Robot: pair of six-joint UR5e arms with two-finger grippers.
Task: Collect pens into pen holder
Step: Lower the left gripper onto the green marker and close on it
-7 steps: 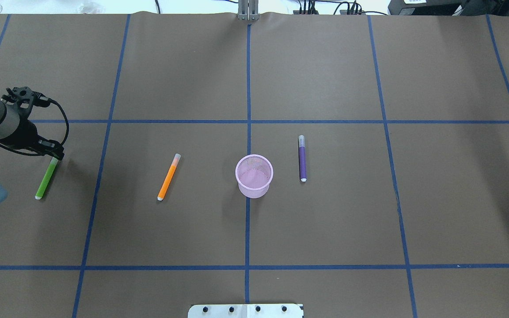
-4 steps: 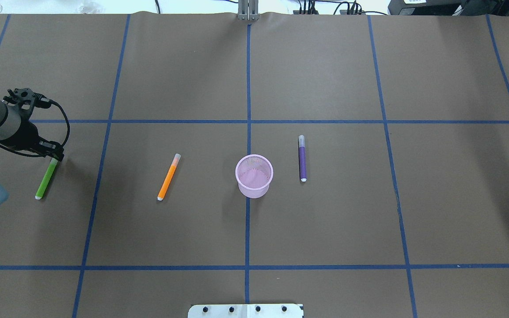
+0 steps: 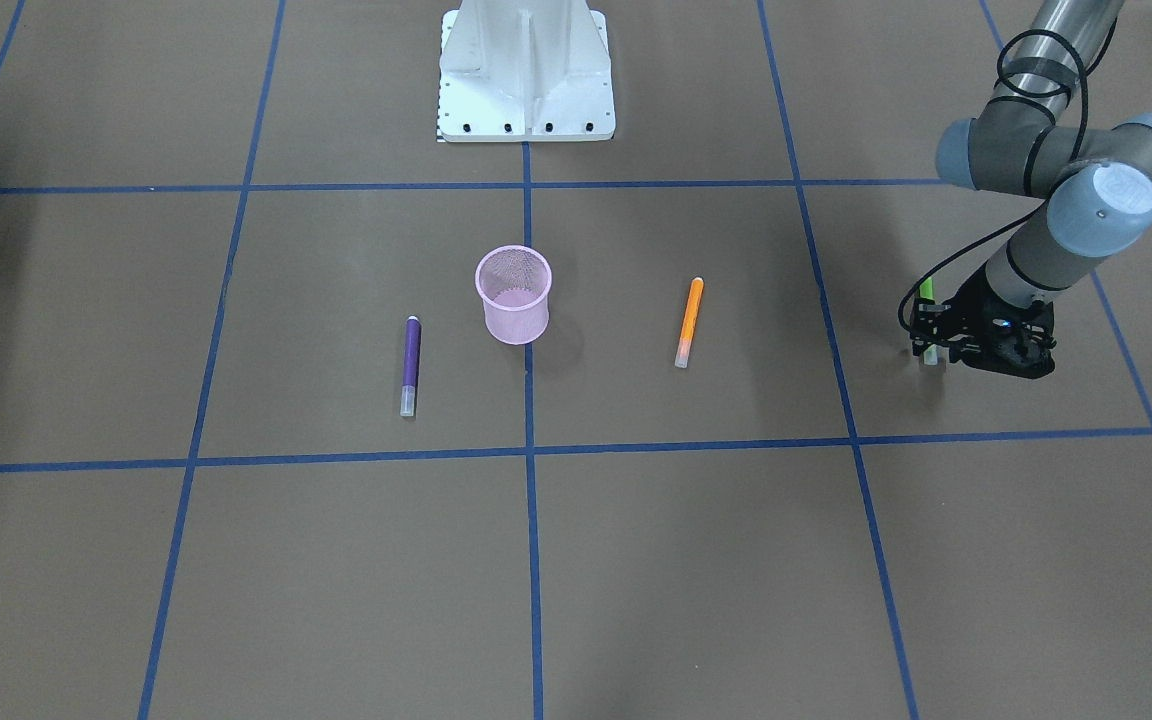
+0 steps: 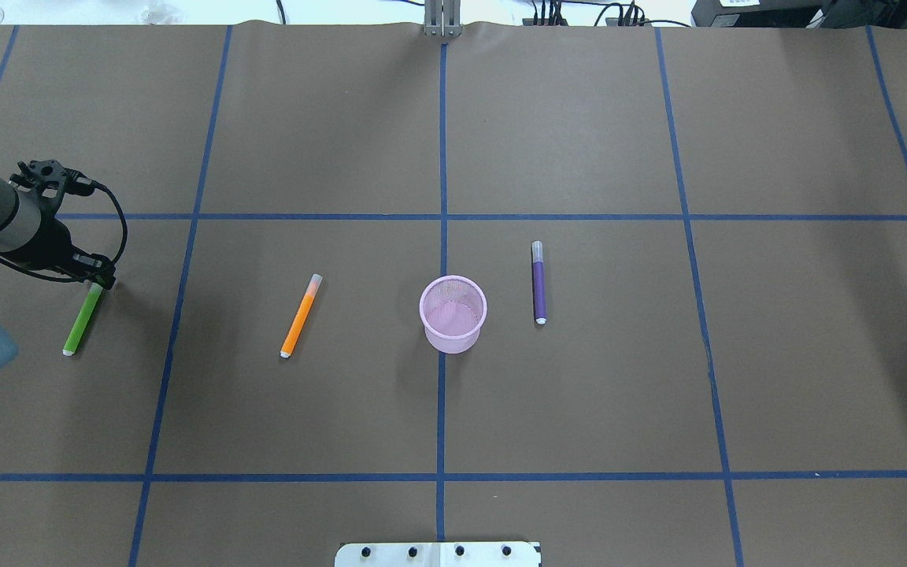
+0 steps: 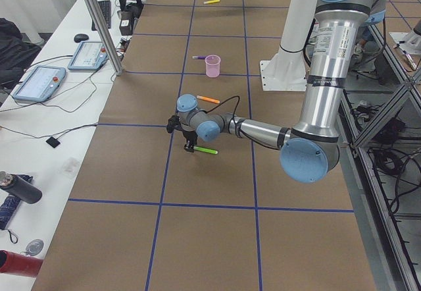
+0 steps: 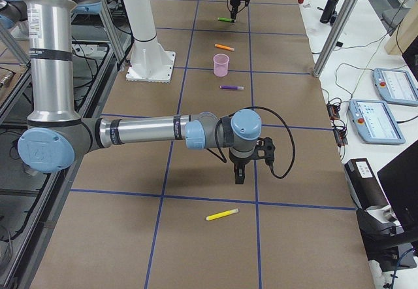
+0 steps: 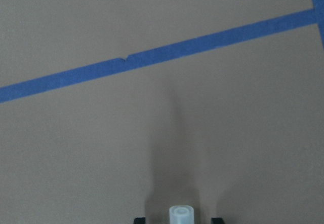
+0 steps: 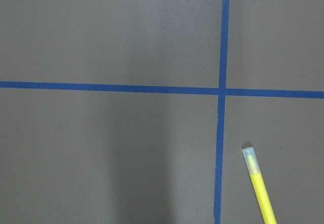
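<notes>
Pen holder (image 4: 453, 339) stands upright mid-table on the blue centre line, and the mesh shows nothing inside: zero pens collected. Purple pen (image 4: 538, 287) lies flat near it on the robot's right. Orange pen (image 4: 298, 319) lies flat further off on the left, and green pen (image 4: 80, 323) is well apart at the far left. A fourth, yellow pen (image 6: 222, 214) lies at the right end of the table (image 4: 579, 394). Left gripper (image 4: 101, 279) is down at the green pen's pale cap (image 7: 181, 215). The wrist view shows its jaws either side of the cap with gaps, so they are parted and grip nothing; the pen rests on the paper. Right gripper (image 6: 239, 176) hangs high near the yellow pen. It shows only in a side view, so I cannot tell how far it is parted. Judgement: first pick is in hand but the grasp is not closed. Every lift and drop remains.
</notes>
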